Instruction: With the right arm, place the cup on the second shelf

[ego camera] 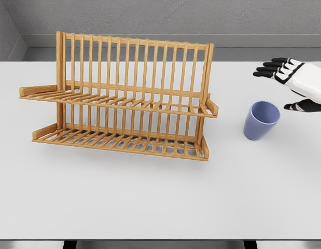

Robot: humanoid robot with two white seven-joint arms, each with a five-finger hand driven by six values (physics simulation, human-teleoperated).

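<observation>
A blue-purple cup (261, 120) stands upright on the white table, right of the wooden rack (119, 98). The rack has two slatted shelves: an upper one (119, 101) and a lower one (119, 139); both hold nothing. My right hand (290, 85) hovers above and to the right of the cup, apart from it, with black fingers (269, 68) spread and thumb (300, 107) out, holding nothing. The left arm is out of view.
The white table (150, 197) stretches across the view, with its front edge near the bottom of the picture. A grey wall runs behind the table's far edge. The rack's tall back slats rise above the upper shelf.
</observation>
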